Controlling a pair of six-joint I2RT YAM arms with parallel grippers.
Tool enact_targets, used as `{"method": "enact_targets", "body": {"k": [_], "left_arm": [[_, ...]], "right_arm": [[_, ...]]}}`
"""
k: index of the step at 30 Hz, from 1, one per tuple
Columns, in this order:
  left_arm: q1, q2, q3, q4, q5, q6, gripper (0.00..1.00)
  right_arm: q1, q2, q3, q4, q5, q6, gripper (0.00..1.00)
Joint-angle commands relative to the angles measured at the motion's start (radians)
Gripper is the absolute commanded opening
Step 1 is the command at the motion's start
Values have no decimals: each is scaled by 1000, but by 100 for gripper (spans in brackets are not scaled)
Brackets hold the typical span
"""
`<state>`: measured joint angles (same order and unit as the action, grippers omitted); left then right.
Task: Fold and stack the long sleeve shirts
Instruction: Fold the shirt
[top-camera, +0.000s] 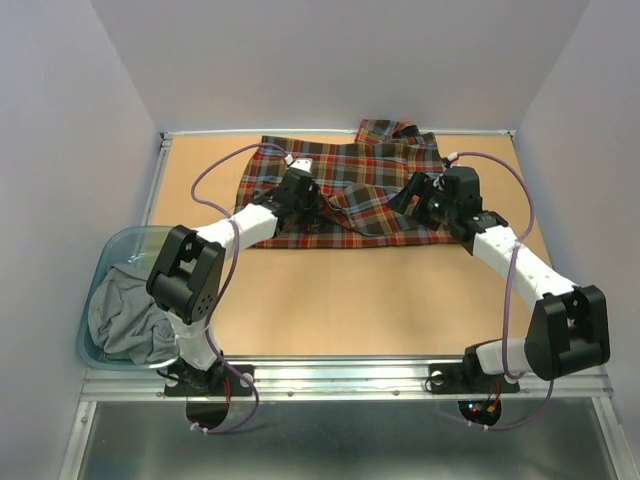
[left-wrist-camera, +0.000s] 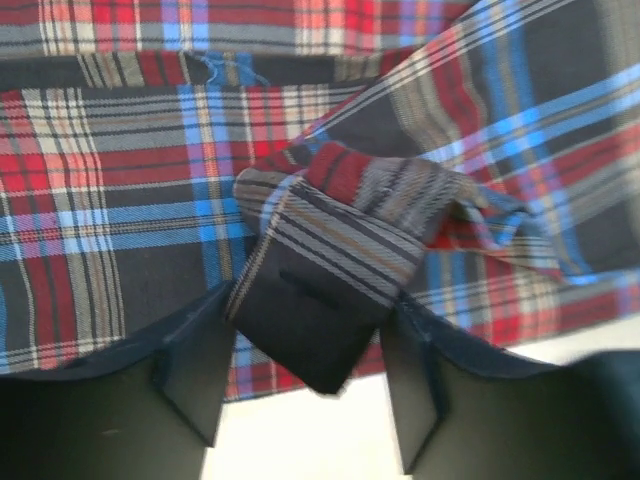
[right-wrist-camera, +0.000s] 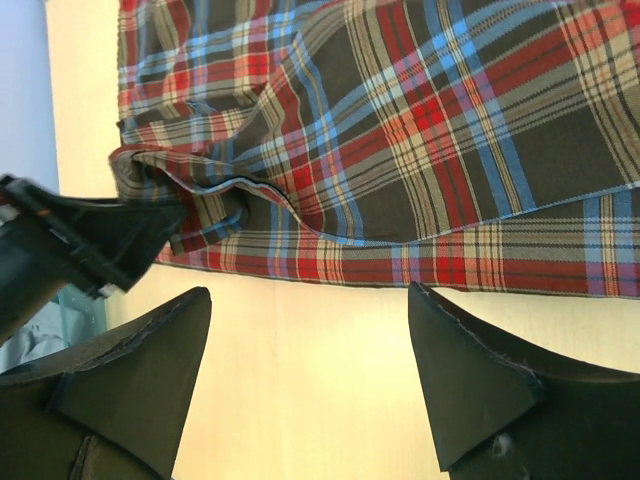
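L pincer (left-wrist-camera: 315, 310): jaws part-way in, one on each side of the cuff (left-wrist-camera: 320, 290) of the plaid shirt (top-camera: 370, 180). Cloth fills the gap betw. them. Pinched or only flanked: can't tell.

R pincer (right-wrist-camera: 310, 290): jaws wide, nothing betw. them. Hovers over the shirt's R half, inside the near hem.

Plaid shirt: red/brown/navy/yellow flannel, spread mostly flat, long axis L–R. Lump of cloth at its far edge, R of centre.

Cuff: sleeve end w/ buttonhole showing, bunched on the shirt's near edge, L of centre. Free end points back toward the L wrist, so the jaws face its two side edges.

Key relation: cuff lies directly betw. the L jaws, w/ the shirt's body beyond it and to its R. L arm is by far the nearer. R pincer stands apart to the R along the same hem.

Est. step: taking the sleeve end to fold it further in. Carry would prob. run from the near hem toward the shirt's middle. Near sleeve already folded in across the shirt's body.

Bin (top-camera: 100, 270): clear plastic, off the shirt's near-L corner, well apart. Holds a crumpled grey garment (top-camera: 125, 310).
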<state>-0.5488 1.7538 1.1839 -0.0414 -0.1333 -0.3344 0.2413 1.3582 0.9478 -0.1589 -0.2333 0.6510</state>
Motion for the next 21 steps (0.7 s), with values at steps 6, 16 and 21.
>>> {"method": "enact_targets", "body": {"k": [6,16,21], "left_arm": [[-8,39,120,-17,-167,231,16],[-19,-66,10,198,-379,788,20],[-42,-115,-171,276,-447,916,43]], "right_arm": [[-11,-70,-32,-27,48,-73,84],[-16,-68,-17,-59,65,-108,84],[-16,-62,-17,-62,74,-117,84]]}}
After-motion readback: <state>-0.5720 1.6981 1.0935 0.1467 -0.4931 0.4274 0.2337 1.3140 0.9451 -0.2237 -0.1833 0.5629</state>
